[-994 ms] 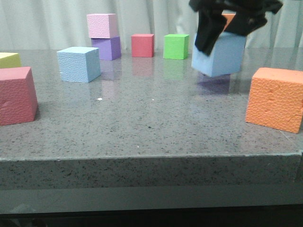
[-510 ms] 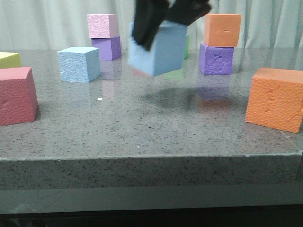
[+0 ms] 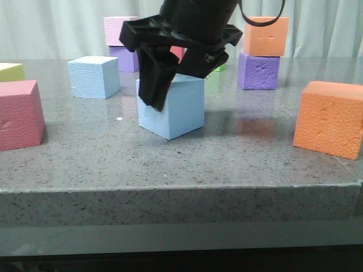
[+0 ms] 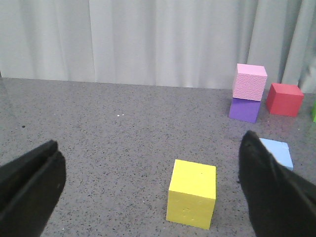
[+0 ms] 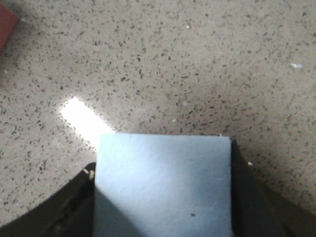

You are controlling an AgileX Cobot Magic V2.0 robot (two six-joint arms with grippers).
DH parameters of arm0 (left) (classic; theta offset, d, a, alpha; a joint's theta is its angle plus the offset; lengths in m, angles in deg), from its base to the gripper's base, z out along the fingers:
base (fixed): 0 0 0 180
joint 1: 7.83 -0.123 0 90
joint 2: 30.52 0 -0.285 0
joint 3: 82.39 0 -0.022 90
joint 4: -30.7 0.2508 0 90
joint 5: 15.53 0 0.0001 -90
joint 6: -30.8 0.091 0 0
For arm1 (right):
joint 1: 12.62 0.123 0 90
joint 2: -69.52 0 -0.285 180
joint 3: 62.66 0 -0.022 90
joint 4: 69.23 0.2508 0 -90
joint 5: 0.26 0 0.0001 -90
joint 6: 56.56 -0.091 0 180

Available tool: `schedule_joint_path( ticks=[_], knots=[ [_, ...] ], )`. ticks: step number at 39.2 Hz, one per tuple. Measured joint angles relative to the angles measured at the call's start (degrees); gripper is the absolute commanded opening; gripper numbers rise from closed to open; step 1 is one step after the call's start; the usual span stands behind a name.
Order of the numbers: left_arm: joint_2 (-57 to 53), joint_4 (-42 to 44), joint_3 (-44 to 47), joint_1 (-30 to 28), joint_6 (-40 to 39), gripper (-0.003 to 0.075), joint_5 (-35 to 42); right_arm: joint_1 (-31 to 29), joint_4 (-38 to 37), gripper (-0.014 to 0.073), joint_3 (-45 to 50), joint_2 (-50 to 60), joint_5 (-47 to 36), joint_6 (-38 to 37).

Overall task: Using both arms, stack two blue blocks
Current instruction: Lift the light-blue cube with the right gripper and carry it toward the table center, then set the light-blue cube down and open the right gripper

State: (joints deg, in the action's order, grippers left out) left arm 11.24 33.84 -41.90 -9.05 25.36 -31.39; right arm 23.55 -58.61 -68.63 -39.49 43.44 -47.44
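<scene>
In the front view, the right pincer clamps the smoother blue block, standing flat on the worktop; the pebbled blue block sits beyond, left. The left wrist view shows the left pincer apart, empty. The right wrist view shows fingers flanking foam that is probably light and squashy, best held by opposite faces.

No letters, numbers, labels, brands or signs can be read anywhere in these views, neither on the foam cubes, nor on the speckled surface, nor on the pale curtain behind.
</scene>
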Motion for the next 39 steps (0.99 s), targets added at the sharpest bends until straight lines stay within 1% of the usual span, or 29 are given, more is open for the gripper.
schedule_joint_path(
  ticks=[2,8,11,14,19,23,32,37,39],
  knots=[
    [0.0,0.0,0.0,0.0,0.0,0.0692,0.0,0.0,0.0,0.0614,0.0,0.0,0.1,0.0],
    [0.0,0.0,0.0,0.0,0.0,0.0692,0.1,0.0,0.0,0.0617,-1.1,2.4,1.4,0.0],
    [0.0,0.0,0.0,0.0,0.0,0.0692,0.1,0.0,0.1,0.0605,-2.4,4.6,2.1,0.0],
    [0.0,0.0,0.0,0.0,0.0,0.0692,0.1,0.0,0.2,0.057,-4.0,6.9,3.0,0.0],
    [0.0,0.0,0.0,0.0,0.0,0.0692,0.1,0.0,0.2,0.044,-6.3,10.3,5.2,-0.9],
    [0.0,0.0,0.0,0.0,0.0,0.0692,0.1,0.0,0.2,0.0304,-6.6,12.4,6.1,-1.6],
    [0.0,0.0,0.0,0.0,0.0,0.0692,0.1,0.0,0.2,0.0031,-6.6,15.1,6.6,-2.1],
    [0.0,0.0,0.0,0.0,0.0,0.0692,0.1,0.0,0.2,-0.0074,-6.6,15.8,6.7,-2.1],
    [0.0,0.0,0.0,0.0,0.0,0.0692,0.1,0.0,0.2,-0.0069,-6.6,16.2,6.8,-2.1]
  ],
)
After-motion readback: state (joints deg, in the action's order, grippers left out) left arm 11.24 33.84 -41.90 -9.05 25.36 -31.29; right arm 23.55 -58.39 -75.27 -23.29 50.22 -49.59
